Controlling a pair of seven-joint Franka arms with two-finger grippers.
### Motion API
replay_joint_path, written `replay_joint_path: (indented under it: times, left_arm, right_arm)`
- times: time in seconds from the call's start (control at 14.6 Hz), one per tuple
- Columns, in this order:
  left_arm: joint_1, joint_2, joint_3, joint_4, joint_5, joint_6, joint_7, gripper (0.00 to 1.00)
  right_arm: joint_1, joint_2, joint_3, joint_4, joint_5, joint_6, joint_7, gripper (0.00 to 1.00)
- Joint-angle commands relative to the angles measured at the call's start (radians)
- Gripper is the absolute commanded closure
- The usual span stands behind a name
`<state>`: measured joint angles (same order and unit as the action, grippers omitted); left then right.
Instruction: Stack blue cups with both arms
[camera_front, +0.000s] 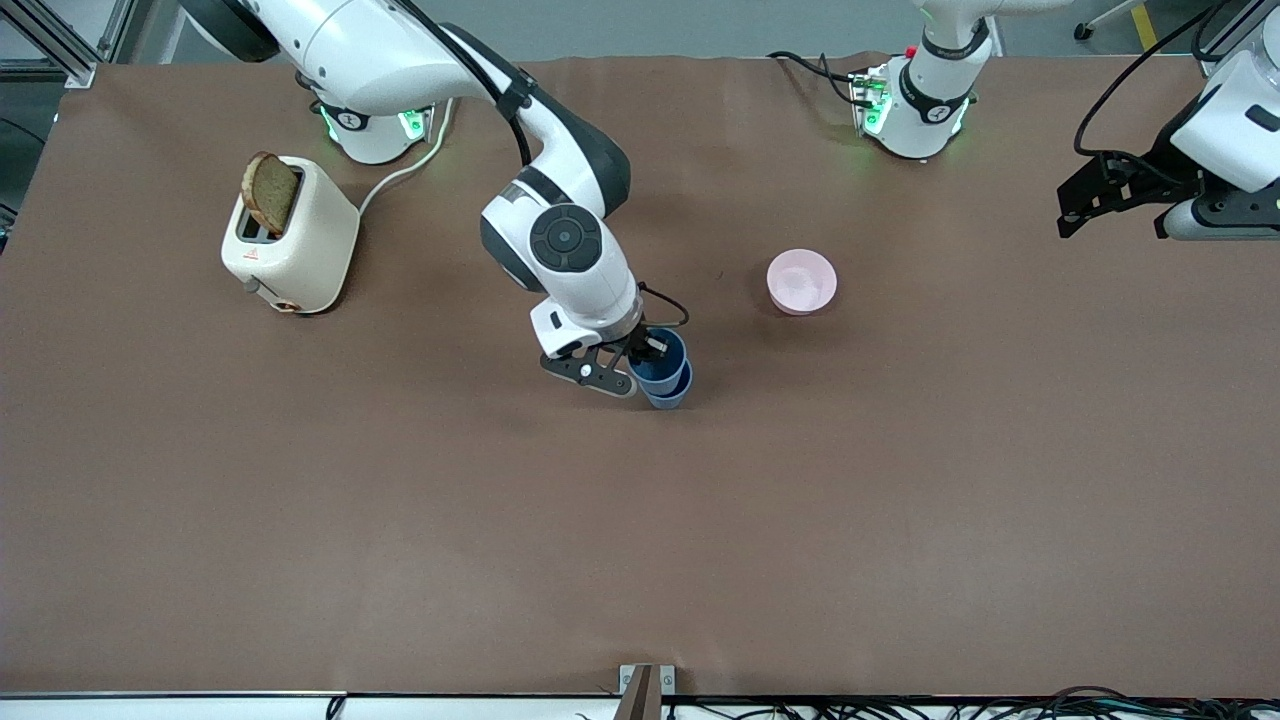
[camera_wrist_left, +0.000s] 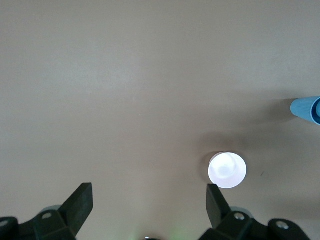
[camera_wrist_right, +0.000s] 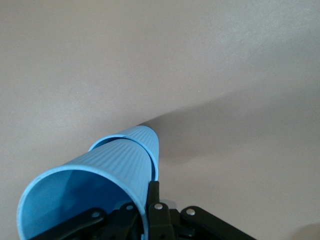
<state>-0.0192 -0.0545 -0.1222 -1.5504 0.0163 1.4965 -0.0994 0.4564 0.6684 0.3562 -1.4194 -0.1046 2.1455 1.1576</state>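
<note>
Two blue cups stand nested near the table's middle. The upper blue cup (camera_front: 657, 361) sits inside the lower blue cup (camera_front: 674, 393). My right gripper (camera_front: 642, 364) is shut on the upper cup's rim, one finger inside and one outside. In the right wrist view the held cup (camera_wrist_right: 95, 182) fills the foreground, the lower cup (camera_wrist_right: 146, 136) shows past it, and the gripper (camera_wrist_right: 146, 201) pinches the wall. My left gripper (camera_front: 1088, 200) hangs open and empty over the left arm's end of the table. It also shows in the left wrist view (camera_wrist_left: 148, 201), where a cup (camera_wrist_left: 306, 110) shows at the edge.
A pink bowl (camera_front: 801, 281) sits between the cups and the left arm's base; it looks white in the left wrist view (camera_wrist_left: 227, 170). A cream toaster (camera_front: 295, 240) holding a slice of bread (camera_front: 270, 192) stands at the right arm's end, with its cord running to the table's back.
</note>
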Motion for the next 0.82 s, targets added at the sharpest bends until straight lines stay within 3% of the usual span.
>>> replay_joint_path:
  times: [0.0,0.55,0.75]
  left_arm:
    - [0.016,-0.024,-0.011,-0.019,-0.015,0.015,0.017,0.0]
    - [0.01,-0.015,-0.014,-0.005,-0.015,0.013,0.017,0.0]
    - [0.015,-0.011,-0.013,-0.002,-0.015,0.015,0.017,0.0]
  right_arm:
    - [0.013,0.02,0.007,0.017,-0.03,0.002,0.03,0.95]
    - [0.019,0.03,0.007,0.016,-0.043,0.014,0.048,0.83]
    - [0.01,0.022,0.007,0.019,-0.041,0.007,0.044,0.64]
